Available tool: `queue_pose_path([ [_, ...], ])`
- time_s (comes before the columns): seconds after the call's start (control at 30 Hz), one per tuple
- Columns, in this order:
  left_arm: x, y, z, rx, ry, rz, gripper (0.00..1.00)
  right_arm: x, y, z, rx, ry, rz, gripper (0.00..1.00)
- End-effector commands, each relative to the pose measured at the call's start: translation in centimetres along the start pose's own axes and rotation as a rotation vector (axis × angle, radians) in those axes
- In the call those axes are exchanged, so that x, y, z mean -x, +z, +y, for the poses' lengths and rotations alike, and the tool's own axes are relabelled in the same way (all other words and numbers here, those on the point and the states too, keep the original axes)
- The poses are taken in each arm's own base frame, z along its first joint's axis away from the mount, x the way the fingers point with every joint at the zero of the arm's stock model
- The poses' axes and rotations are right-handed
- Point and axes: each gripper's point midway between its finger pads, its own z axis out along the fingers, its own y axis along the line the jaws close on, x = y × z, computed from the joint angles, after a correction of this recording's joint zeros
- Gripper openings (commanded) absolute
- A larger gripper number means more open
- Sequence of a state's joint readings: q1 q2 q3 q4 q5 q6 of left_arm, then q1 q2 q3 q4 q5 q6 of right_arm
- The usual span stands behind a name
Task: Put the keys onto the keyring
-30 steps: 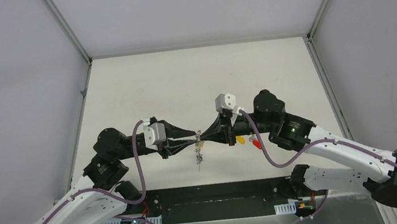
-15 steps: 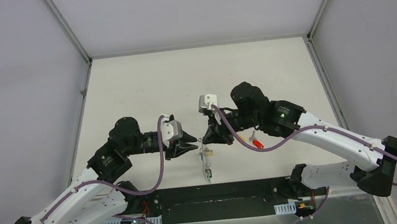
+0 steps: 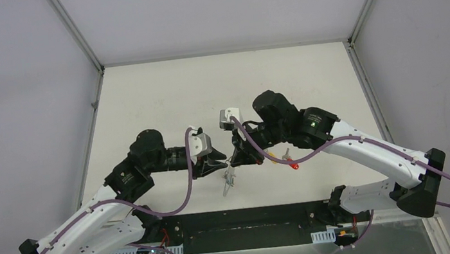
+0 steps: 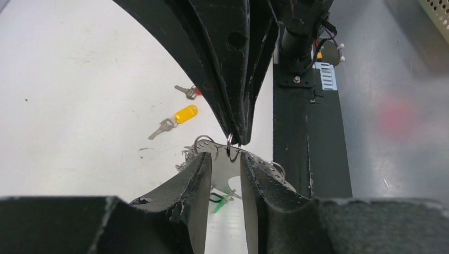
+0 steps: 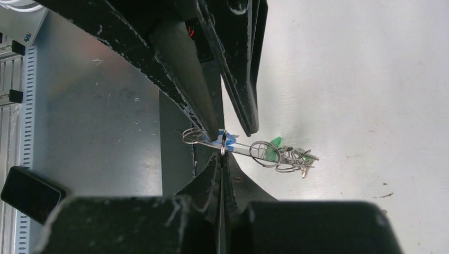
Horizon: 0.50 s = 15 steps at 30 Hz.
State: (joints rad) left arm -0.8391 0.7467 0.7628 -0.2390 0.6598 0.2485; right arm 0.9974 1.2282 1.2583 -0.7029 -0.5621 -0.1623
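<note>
Now keyring [image 4: 262, 161] btwn parted L end effector [image 4: 225, 162] tips.

From above we cannot tell the keyring [image 3: 230, 175] from the keys [image 3: 227, 189] hanging off it, too small, and in the left wrist view the fingers [image 4: 197, 182] of the left gripper [image 4: 226, 157] hide its lower part, the right gripper [image 4: 235, 138] covers the head of the red key [image 4: 187, 92], and a reddish patch [image 4: 397, 116] is mere blur.

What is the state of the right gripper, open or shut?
Shut. The right gripper shows no gap between its fingers in the wrist view, and a small ring is pinched at their tips.
</note>
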Motion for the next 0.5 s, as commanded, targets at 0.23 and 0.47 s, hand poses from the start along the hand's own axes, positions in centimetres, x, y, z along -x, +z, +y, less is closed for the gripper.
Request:
queue_pose_path([
  [0.23, 2.91, 0.43, -0.32, -0.035, 0.057, -0.093, 0.19, 3.07, -0.95, 1.23, 0.043, -0.054, -0.1, 0.0],
  [0.47, 2.27, 0.53, -0.58, -0.058, 0.058, -0.058, 0.0, 3.18, -1.03, 1.1, 0.033, -0.059, -0.105, 0.0],
])
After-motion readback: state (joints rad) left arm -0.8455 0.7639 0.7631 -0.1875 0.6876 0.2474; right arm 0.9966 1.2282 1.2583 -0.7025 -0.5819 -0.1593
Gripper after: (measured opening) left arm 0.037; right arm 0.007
